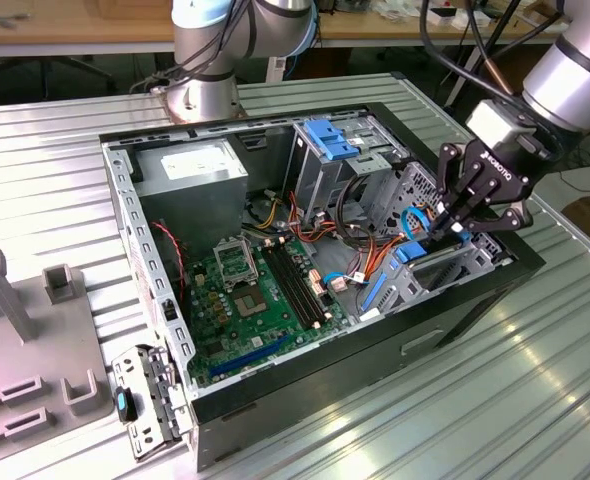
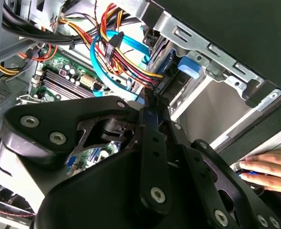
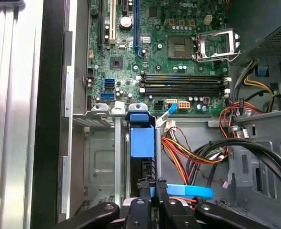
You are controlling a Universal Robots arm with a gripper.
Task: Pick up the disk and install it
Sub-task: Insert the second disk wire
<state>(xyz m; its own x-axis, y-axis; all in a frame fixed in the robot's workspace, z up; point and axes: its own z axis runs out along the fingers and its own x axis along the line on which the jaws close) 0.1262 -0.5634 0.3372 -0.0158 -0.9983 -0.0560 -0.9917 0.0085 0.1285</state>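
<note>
The disk [image 3: 141, 141] stands on edge in the narrow metal bay at the case's front corner, its bright blue rail facing the first wrist view. In the exterior view the blue rail of the disk [image 1: 406, 254] shows just below my gripper [image 1: 449, 228]. My gripper [image 3: 152, 187] is at the disk's near end, its black fingers pinched together on the thin blue edge. In the second wrist view the gripper [image 2: 150, 99] tapers to a closed tip with a blue strip between the fingers, beside the bay's blue tab [image 2: 188, 67].
The open computer case [image 1: 135, 215] holds a green motherboard [image 1: 250, 290], orange, red and blue cables [image 3: 190, 155], a drive cage with blue top [image 1: 330, 135] and a power-supply box [image 1: 190, 165]. A person's hand [image 2: 269, 167] rests outside the case. A grey fixture [image 1: 15, 340] lies at the exterior view's left.
</note>
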